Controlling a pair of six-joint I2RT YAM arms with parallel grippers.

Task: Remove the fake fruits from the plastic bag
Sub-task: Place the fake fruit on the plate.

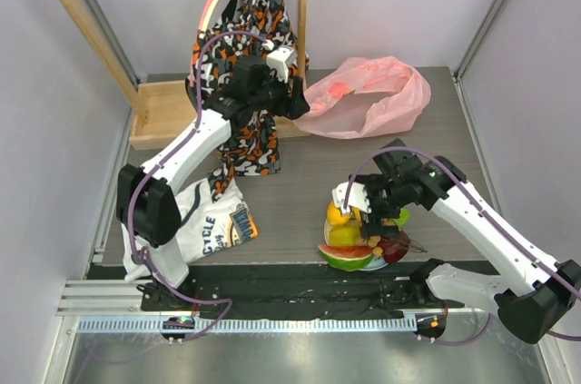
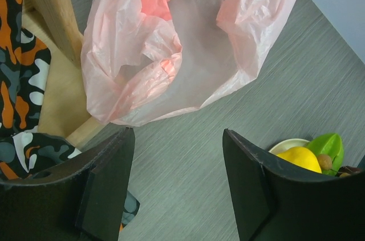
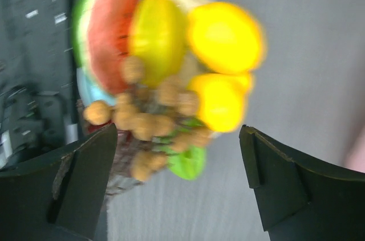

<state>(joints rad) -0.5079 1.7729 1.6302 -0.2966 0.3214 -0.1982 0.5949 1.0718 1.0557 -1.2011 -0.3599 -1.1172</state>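
Pink plastic bag [image 2: 171, 53] lay crumpled at the far side of the table [image 1: 300, 193], mouth facing my left gripper [image 2: 177, 138]. That gripper's jaws were wide and empty, just short of the bag. Fake fruits [image 3: 171, 81] sat heaped on the plate [image 2: 288, 144] near the front edge: lemons, watermelon slice, grapes, green piece. My right gripper [image 3: 178, 138] hovered over them, spread wide, holding nothing.

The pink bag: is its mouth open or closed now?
Open. The bag lies slumped with its mouth gaping, and its pale inner wall shows in the left wrist view. Whether it is empty, cannot tell.
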